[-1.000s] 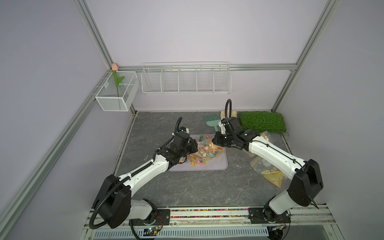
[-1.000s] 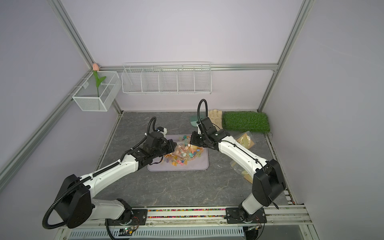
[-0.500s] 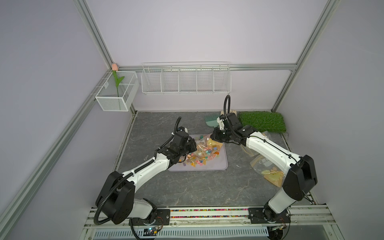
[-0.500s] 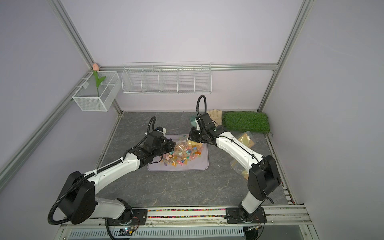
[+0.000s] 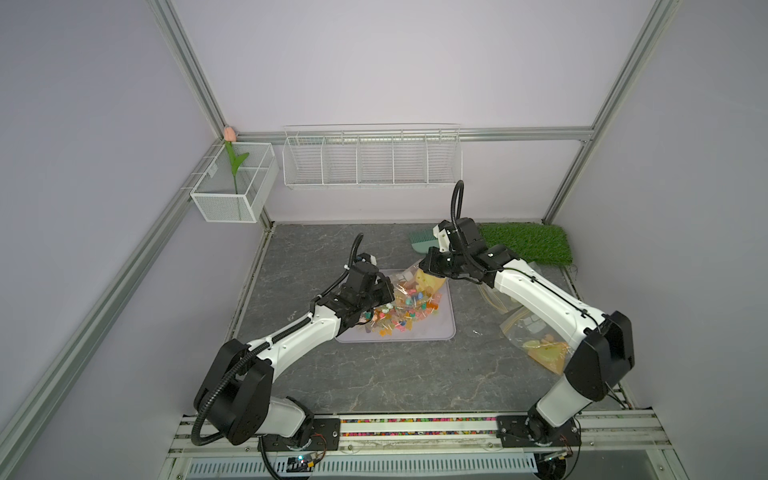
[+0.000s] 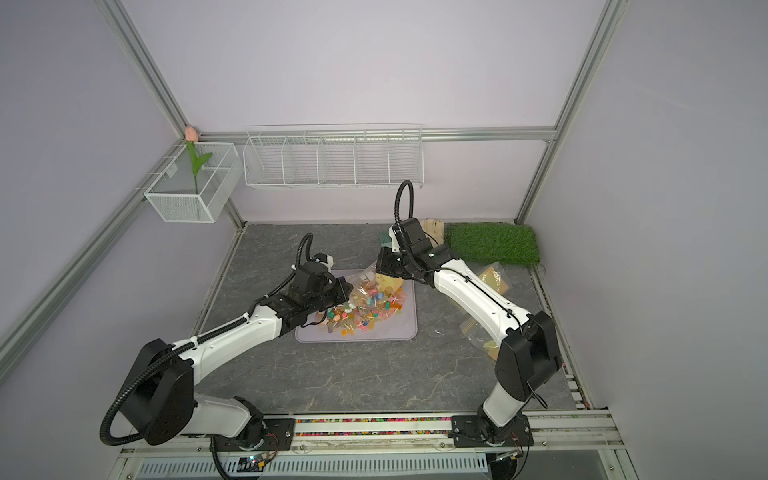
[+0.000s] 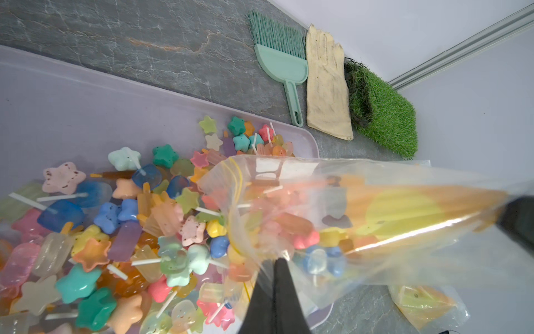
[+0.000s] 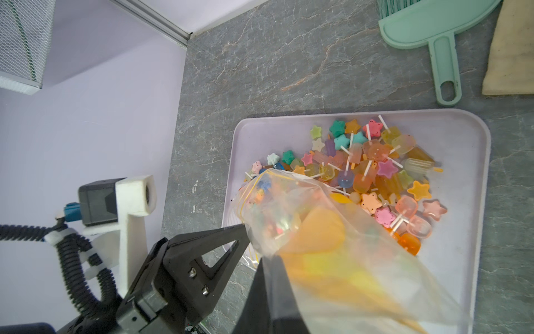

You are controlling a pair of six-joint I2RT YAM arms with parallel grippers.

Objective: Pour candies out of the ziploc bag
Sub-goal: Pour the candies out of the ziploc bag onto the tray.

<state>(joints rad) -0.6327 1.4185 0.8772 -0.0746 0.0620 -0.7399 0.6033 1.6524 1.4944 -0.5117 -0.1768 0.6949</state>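
At the front of a grey stone-patterned table (image 5: pixel 374 374), two white and black robot arms rise from a rail and reach inward over a pale lavender tray (image 5: pixel 440 332). Right of the tray, partly under the right arm, lie other clear bags (image 5: pixel 540 353) with yellow and orange contents. The candies (image 7: pixel 130 231) are small stars, flowers and lolly shapes in orange, pink, teal, blue and yellow on thin white sticks. Most lie heaped across the middle of the tray. The left gripper (image 7: pixel 274 269) has its jaws pressed together on a fold of clear film beside the mouth of the ziploc bag (image 7: pixel 375 231). The bag is stretched above the tray between the two grippers, its yellow-lined mouth open toward the heap. Some candies sit inside the bag near the mouth. The right gripper (image 8: pixel 270 269), over the tray's far edge, is clamped tight on the bag's other end, which has an orange and yellow print. Beyond the tray, a teal hand brush (image 7: pixel 280 66), a cream glove (image 7: pixel 326 95) and a green turf mat (image 5: pixel 523 243) lie side by side at the back of the table. On the walls hang a white wire rack (image 5: pixel 370 158) and, at the left corner, a mesh basket (image 5: pixel 232 195) holding a pink tulip (image 5: pixel 229 134).
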